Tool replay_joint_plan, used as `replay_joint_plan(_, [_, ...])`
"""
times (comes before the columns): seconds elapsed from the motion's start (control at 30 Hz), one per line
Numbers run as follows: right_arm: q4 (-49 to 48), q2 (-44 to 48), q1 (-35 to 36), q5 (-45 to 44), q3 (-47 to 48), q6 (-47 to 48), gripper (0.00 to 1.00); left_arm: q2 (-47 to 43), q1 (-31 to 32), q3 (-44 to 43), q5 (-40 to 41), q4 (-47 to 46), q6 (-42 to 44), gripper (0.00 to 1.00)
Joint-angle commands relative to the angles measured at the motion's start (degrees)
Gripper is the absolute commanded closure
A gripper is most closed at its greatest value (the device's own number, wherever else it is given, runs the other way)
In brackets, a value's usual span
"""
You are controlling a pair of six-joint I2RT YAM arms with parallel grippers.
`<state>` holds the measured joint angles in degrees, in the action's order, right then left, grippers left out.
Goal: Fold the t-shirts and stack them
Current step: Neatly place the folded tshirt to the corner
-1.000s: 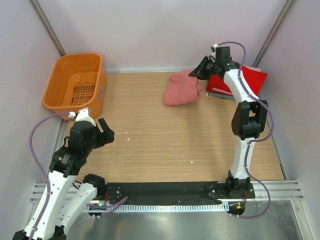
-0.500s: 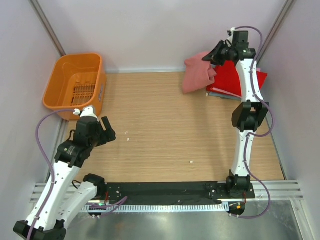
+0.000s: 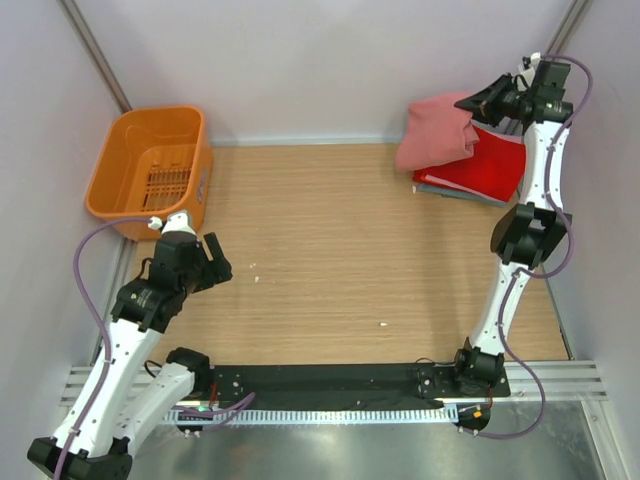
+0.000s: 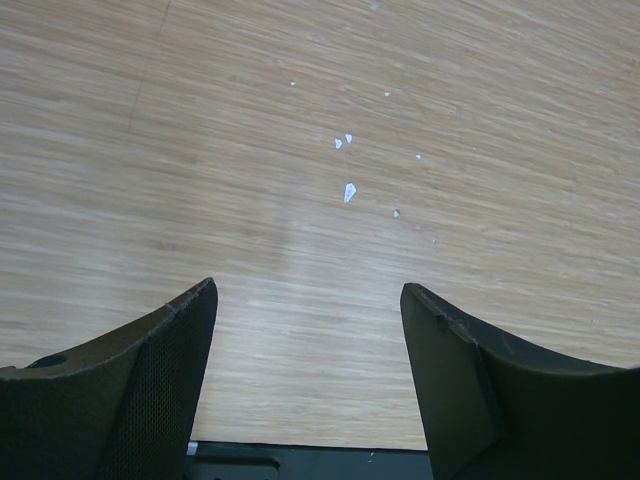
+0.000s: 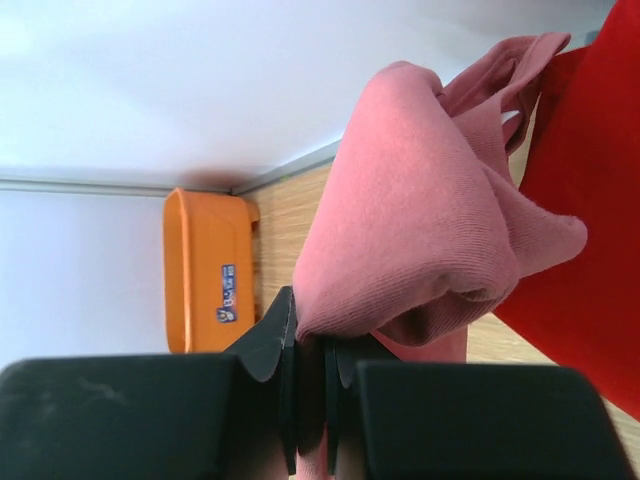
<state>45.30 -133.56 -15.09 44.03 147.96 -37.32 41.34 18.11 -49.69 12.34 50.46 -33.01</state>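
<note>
Pale lilac walls [image 3: 300,60] box in a wood-grain table [image 3: 330,250] — evenly lit

basket [image 3: 148,168]: far-left corner of table [image 3: 330,230] | folded stack [image 3: 495,170]: far-right corner | bunched shirt [image 3: 435,132]: at stack's left edge

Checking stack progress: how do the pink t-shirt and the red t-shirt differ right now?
The pink t-shirt hangs bunched from the right gripper; the red t-shirt lies folded flat in the far right corner of the table. The pink t-shirt is pale salmon, the red t-shirt bright red. Both are soft cloth.
</note>
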Motion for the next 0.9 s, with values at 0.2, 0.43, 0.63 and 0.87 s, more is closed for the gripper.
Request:
replay_joint_plan(0.2, [-9.5, 6.9, -6.3, 9.1, 0.7, -7.1, 0.99, 0.0, 0.1, -1.3, -0.1, -1.3, -0.2, 0.25])
replay_joint_plan(0.43, [-7.1, 7.2, -9.6, 9.3, -1.5, -5.7, 0.99, 0.1, 0.1, -1.2, -0.2, -1.5, -0.1, 0.25])
replay_joint_plan(0.63, [-2.4, 4.9, -10.0, 8.4, -4.6, -0.9, 0.99, 0.1, 0.1, -1.2, -0.2, -1.4, -0.1, 0.25])
replay_joint_plan(0.87, [2.9, 5.1, -14.4, 3.8, -8.1, 5.4, 0.90, 0.1, 0.1, -1.2, -0.4, -1.4, -0.1, 0.25])
